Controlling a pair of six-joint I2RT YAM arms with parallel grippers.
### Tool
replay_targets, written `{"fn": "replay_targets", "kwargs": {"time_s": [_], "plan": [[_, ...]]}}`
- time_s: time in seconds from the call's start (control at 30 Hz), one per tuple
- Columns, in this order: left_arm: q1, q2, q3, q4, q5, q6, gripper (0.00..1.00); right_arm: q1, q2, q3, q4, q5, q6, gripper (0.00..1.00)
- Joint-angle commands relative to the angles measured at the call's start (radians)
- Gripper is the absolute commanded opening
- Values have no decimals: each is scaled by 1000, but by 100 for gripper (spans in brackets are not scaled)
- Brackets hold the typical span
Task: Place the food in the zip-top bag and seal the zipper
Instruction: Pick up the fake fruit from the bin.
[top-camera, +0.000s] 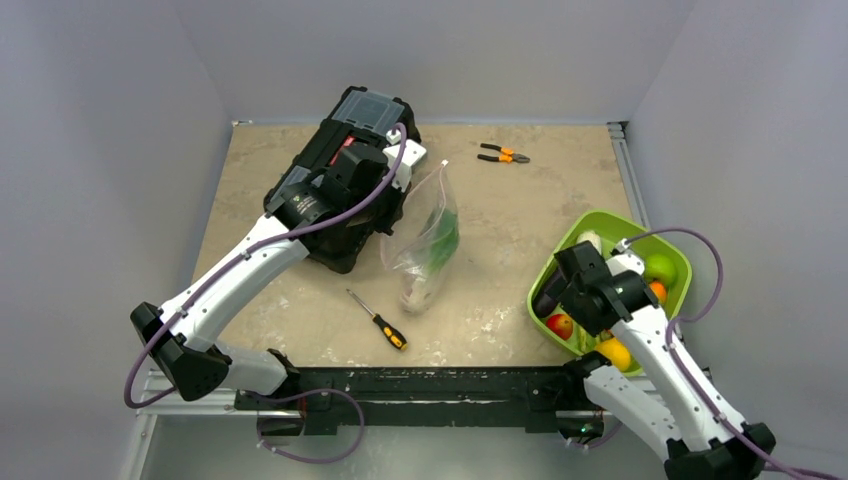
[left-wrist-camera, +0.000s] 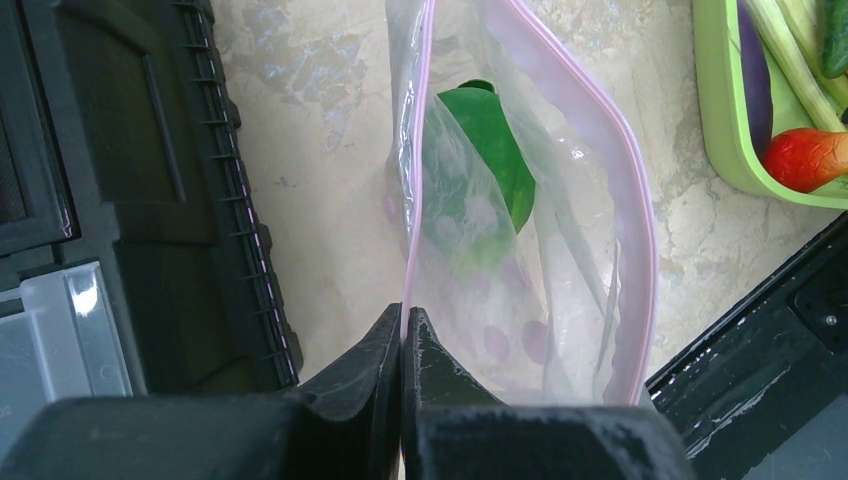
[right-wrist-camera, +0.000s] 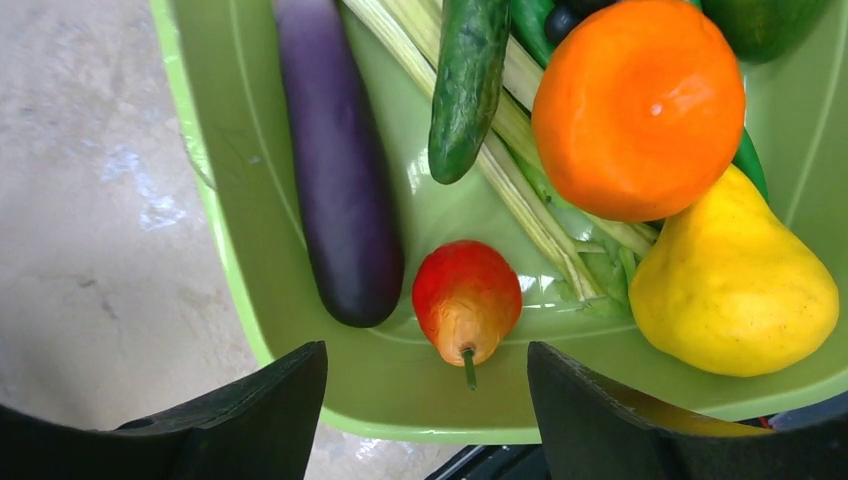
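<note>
1. Top external view: showing the zip-top bag (top-camera: 425, 240) resting mid-counter (top-camera: 500, 270), just beside the black toolbox (top-camera: 345, 190), with the left side of its mouth reaching up to the left tool (top-camera: 412, 165).
2. Holding a green leafy piece of food (left-wrist-camera: 490, 150) inside, visible through the clear plastic. Gaping at the mouth in the left wrist view, with the two pink sides of the zipper (left-wrist-camera: 640, 250) bowing apart.
3. Clenching on the bag's pink edge partway along one side of that mouth: left tool, fingers pressing together with the plastic pinched between them.
4. Sitting well apart from the bag at the counter's right side: lime-green bowl (right-wrist-camera: 300, 330), carrying a purple eggplant (right-wrist-camera: 340, 180), a dark green cucumber (right-wrist-camera: 468, 85), an orange (right-wrist-camera: 640, 105), a yellow pear (right-wrist-camera: 735, 280), a small red-and-orange pear (right-wrist-camera: 467, 295) and pale leafy stalks underneath.
5. Hovering over the bowl's near rim: right tool (right-wrist-camera: 425, 365), released, fingers spreading wide and gripping nothing, with the small red-and-orange pear lying just beyond the gap.
6. Lying loose on the counter: a screwdriver (top-camera: 378, 320) near the bag's front end and a pair of pliers (top-camera: 503, 154) toward the far edge.
</note>
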Motion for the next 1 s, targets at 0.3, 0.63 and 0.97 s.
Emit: {"fn": "replay_targets", "kwargs": {"time_s": [0.3,0.63,0.97], "plan": [[-8,-14,2,36,1,-6,0,-2,196,-70,83,-76,-72,62],[-7,-17,0,36,-11,-3,0,-3,239,-68,90,-57,-59,37],[-6,-5,6,34,10,-8,0,-3,213,-74,93,-54,-44,8]]}}
